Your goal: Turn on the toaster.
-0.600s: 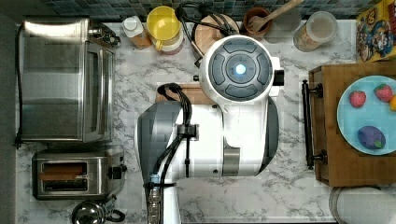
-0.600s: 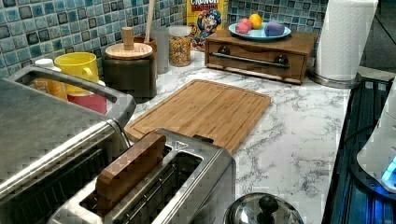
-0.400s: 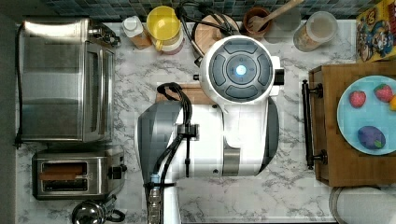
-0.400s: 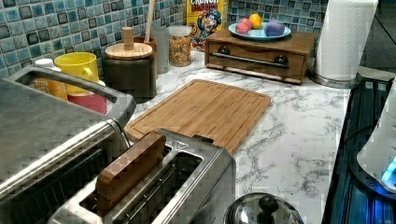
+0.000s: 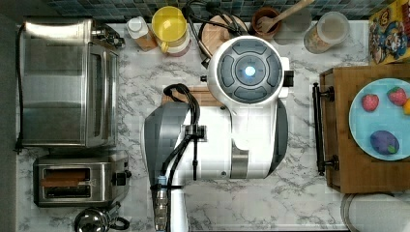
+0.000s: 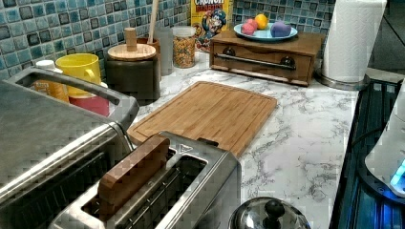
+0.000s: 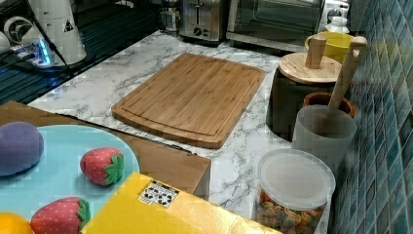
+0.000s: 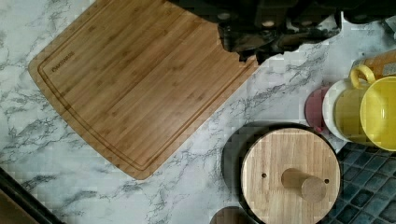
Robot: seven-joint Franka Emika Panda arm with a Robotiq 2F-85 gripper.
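Observation:
The toaster is a small steel box at the lower left of the top view, with a black lever on the end facing the counter's middle. A brown wooden slice stands in one of its slots in the left view. It also appears far back in the right view as the toaster. My white arm hangs over the counter's middle in the top view. The dark gripper shows in the wrist view above a bamboo cutting board, well away from the toaster.
A large steel toaster oven stands right beside the toaster. A kettle lid sits at the toaster's other side. A dark wood-lidded canister and yellow mug line the tiled wall. A wooden stand carries a blue plate of toy fruit.

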